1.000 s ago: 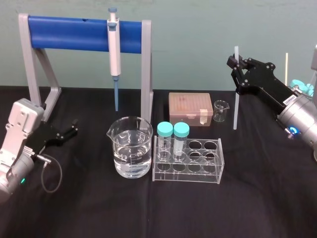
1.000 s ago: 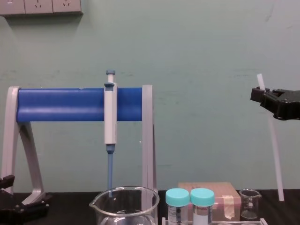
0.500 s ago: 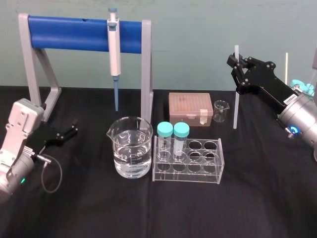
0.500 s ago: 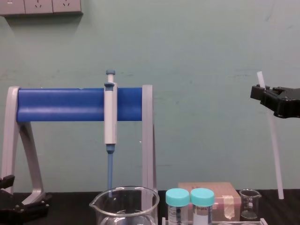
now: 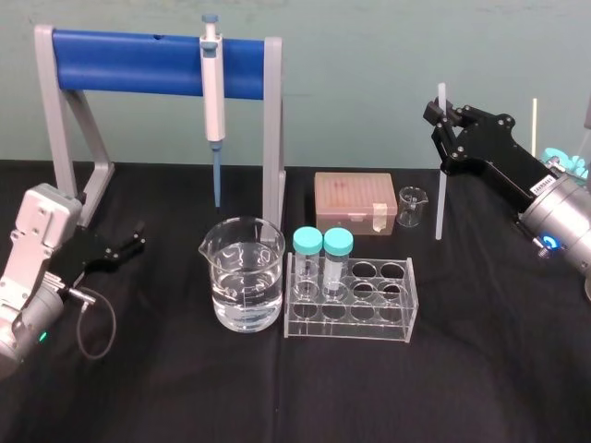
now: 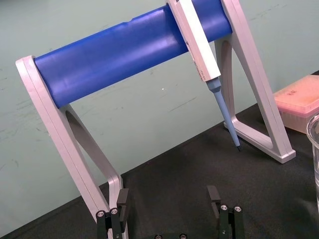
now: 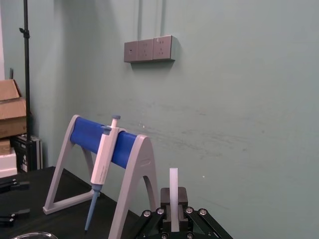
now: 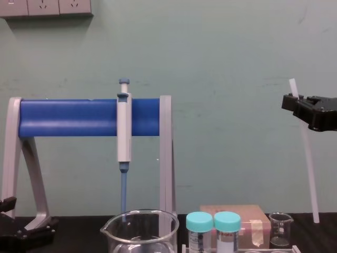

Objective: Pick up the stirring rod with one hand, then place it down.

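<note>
The right gripper (image 5: 442,118) is clenched on the stirring rod (image 5: 440,189) near its upper end — long axis near vertical, lower tip hanging below the jaws close to the table (image 5: 480,369) beside the small beaker (image 5: 411,207) — while the left gripper (image 5: 132,242), released, sits parked well apart.

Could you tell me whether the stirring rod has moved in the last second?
Barely: the stirring rod, in the right gripper, kept nearly the same height against the stand's blue bar in the chest view; the left gripper sits idle at left.
</note>
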Controlling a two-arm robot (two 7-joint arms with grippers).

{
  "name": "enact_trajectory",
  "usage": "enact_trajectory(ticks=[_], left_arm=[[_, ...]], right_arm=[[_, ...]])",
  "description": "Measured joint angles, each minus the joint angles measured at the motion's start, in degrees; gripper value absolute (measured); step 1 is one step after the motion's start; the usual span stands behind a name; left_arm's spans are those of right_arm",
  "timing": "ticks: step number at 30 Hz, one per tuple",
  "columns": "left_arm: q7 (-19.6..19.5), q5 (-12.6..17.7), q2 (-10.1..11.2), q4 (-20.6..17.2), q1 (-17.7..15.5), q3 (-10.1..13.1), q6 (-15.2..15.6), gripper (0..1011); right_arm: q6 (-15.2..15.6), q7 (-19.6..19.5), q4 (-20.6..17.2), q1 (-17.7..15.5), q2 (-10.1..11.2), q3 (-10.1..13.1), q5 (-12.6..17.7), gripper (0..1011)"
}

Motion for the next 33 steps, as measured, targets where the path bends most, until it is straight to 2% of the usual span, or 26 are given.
enact_trajectory(ticks=[33], left_arm=[[0.0, 0.0, 0.0, 0.0, 0.0, 0.0, 0.0, 1000]], right_arm=[[-0.5, 0.2, -0.7, -0.5, 0.2, 0.0, 0.2, 79]])
